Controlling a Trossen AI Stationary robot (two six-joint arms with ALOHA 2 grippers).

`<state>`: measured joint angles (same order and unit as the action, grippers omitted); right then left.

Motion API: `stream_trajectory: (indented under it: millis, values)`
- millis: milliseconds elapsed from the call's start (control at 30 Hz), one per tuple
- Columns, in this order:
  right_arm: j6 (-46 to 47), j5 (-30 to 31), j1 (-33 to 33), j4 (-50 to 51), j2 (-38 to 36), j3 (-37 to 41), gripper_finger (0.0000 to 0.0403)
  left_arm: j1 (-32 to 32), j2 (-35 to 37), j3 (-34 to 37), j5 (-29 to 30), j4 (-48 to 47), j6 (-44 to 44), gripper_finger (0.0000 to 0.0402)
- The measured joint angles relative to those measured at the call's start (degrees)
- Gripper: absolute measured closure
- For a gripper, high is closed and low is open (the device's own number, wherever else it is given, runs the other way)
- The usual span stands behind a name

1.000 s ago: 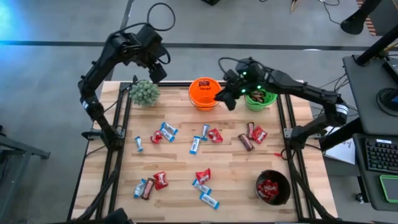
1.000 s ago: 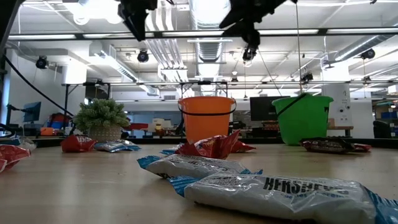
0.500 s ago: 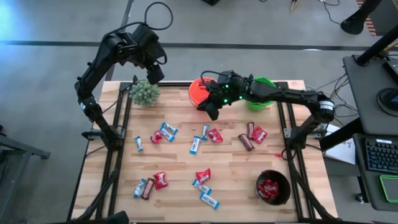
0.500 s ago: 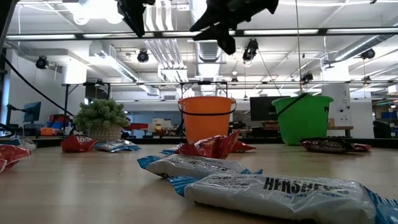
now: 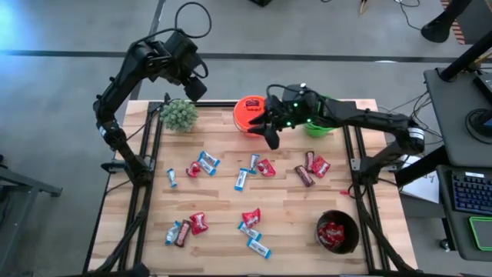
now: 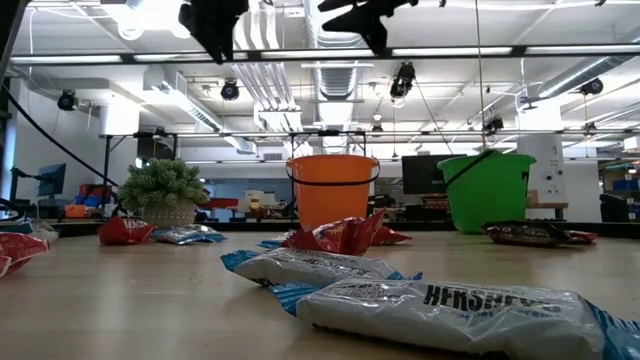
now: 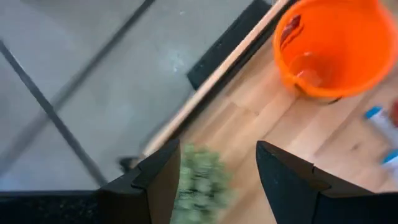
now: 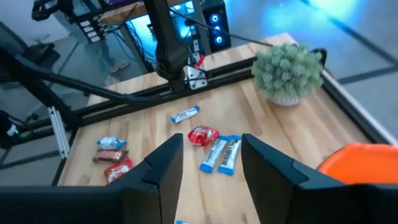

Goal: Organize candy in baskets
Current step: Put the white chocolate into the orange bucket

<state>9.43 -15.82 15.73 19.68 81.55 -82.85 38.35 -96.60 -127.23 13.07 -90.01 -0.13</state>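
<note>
Since the earlier frame, the right hand (image 5: 270, 132) had risen a little, its fingers spread and empty. One red sweet (image 5: 251, 102) lay in the orange basket; most candy (image 5: 260, 165) stayed scattered on the worktop (image 5: 284, 211). The left hand (image 5: 194, 87) hung spread above the plant (image 5: 179, 115). Hanging high, the right arm stayed clear of the basket rims.

The right gripper (image 5: 270, 131) hangs high, just beside the orange basket (image 5: 250, 114), with the green basket (image 5: 320, 123) behind its arm. Below and ahead of it, bare wood is free between scattered candy (image 5: 260, 165). The left gripper (image 5: 192, 86) is above the plant (image 5: 178, 115), which blocks a straight descent.
</note>
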Motion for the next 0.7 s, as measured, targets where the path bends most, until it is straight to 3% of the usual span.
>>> stream_trajectory:
  millis: [133,367,533,700]
  values:
    - [-2.38,0.18,0.39,1.97,-2.25,0.00,0.0250,-0.19,0.00,2.64,-6.20,-0.03,-9.87,0.0210]
    - [-5.78,1.61,1.19,8.91,-5.65,0.00,0.0250,-3.41,0.00,10.66,-6.53,0.00,-24.13,0.0210]
    - [-8.65,5.84,1.31,13.68,-7.31,0.00,0.0250,-5.54,0.00,17.02,-6.33,-0.01,-37.19,0.0209]
    - [-8.75,7.01,1.44,15.83,-7.51,0.02,0.0250,-8.07,0.02,22.18,-8.10,0.00,-43.76,0.0209]
